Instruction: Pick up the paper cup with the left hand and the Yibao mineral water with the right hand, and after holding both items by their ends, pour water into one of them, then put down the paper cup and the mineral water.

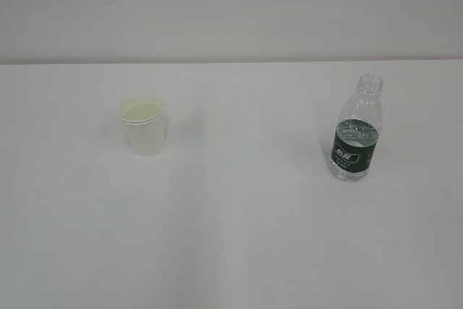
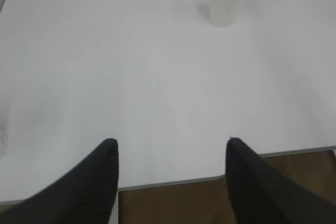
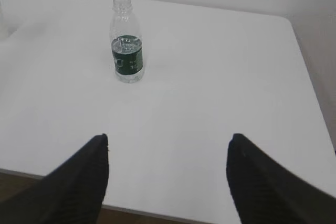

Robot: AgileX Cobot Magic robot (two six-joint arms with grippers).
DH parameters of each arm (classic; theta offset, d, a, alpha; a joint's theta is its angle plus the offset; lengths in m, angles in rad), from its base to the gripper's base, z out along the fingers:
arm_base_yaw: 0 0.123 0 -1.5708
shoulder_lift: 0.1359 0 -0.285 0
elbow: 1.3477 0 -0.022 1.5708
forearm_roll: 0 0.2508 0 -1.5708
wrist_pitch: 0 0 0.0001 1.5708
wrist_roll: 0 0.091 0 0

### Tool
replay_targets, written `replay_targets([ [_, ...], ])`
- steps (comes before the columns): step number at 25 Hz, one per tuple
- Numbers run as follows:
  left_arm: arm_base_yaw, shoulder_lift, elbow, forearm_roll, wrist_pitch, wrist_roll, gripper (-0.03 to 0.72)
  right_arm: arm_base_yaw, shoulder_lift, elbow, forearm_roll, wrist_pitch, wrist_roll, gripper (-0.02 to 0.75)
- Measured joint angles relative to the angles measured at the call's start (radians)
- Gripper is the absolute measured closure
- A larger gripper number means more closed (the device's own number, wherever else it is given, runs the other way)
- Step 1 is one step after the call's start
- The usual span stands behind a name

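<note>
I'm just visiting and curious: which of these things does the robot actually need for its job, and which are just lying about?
Needed for the job:
- paper cup, standing upright
- mineral water bottle, upright, no cap
- left gripper, open, holding nothing
- right gripper, open, holding nothing

Just there:
- white table; nothing else on it

paper cup (image 1: pixel 144 125) and bottle (image 1: pixel 355 139) well apart, bare table (image 1: pixel 246 222) between

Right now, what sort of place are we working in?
Probably a lab or office test bench rather than a kitchen: a bare white table against a plain pale wall, with only a paper cup and an uncapped water bottle standing on it, and brown floor past the table's edge.
</note>
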Motion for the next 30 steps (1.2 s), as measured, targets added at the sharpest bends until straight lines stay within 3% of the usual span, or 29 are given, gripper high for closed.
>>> replay_targets([
  [13, 0.000, 0.000, 0.077, 0.002, -0.018, 0.000, 0.239, 0.000, 0.000, 0.121, 0.006, 0.000, 0.014, 0.207],
  [30, 0.000, 0.000, 0.083, 0.019, -0.059, 0.000, 0.258, 0.000, 0.000, 0.159, -0.032, -0.026, 0.019, 0.207],
])
